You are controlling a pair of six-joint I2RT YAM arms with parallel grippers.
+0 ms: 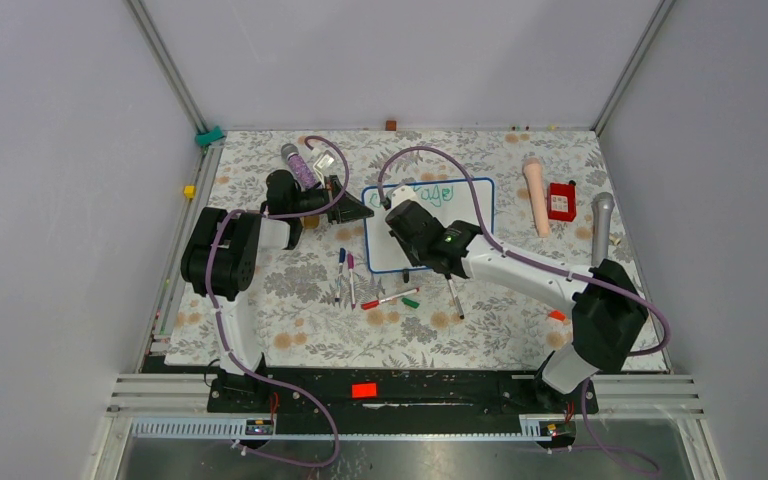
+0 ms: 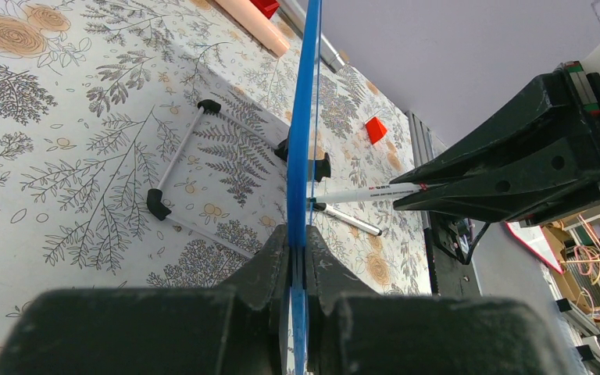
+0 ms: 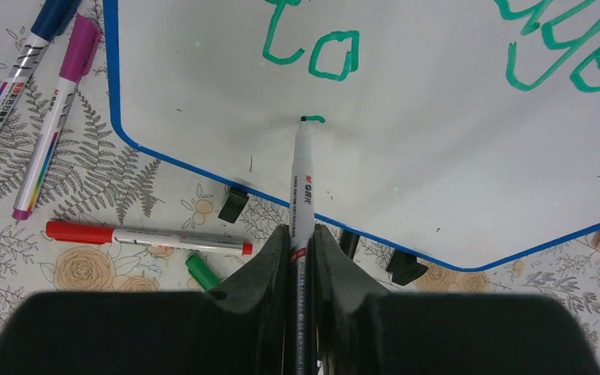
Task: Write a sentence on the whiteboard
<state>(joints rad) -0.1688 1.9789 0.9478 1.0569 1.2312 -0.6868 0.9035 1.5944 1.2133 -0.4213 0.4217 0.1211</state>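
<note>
The whiteboard (image 1: pixel 377 243), white with a blue frame, stands tilted on black clip feet at mid-table. My left gripper (image 1: pixel 363 212) is shut on its left edge; the left wrist view shows the blue frame (image 2: pixel 303 117) edge-on between my left gripper's (image 2: pixel 298 244) fingers. My right gripper (image 1: pixel 396 214) is shut on a white marker (image 3: pixel 302 180) whose green tip touches the board (image 3: pixel 437 141). The sentence (image 3: pixel 310 51) reads "to" in green, with part of "courage" (image 3: pixel 570 47) at upper right. A short green stroke (image 3: pixel 312 119) sits at the tip. The marker also shows in the left wrist view (image 2: pixel 367 191).
Loose markers lie near the board's front: blue (image 3: pixel 16 70), magenta (image 3: pixel 51 117), red (image 3: pixel 144 237), and a green cap (image 3: pixel 201 271). Another pen (image 1: pixel 454 298) lies under my right arm. A peach cylinder (image 1: pixel 535 195), red box (image 1: pixel 561 201) and grey microphone (image 1: pixel 601 225) lie at the right.
</note>
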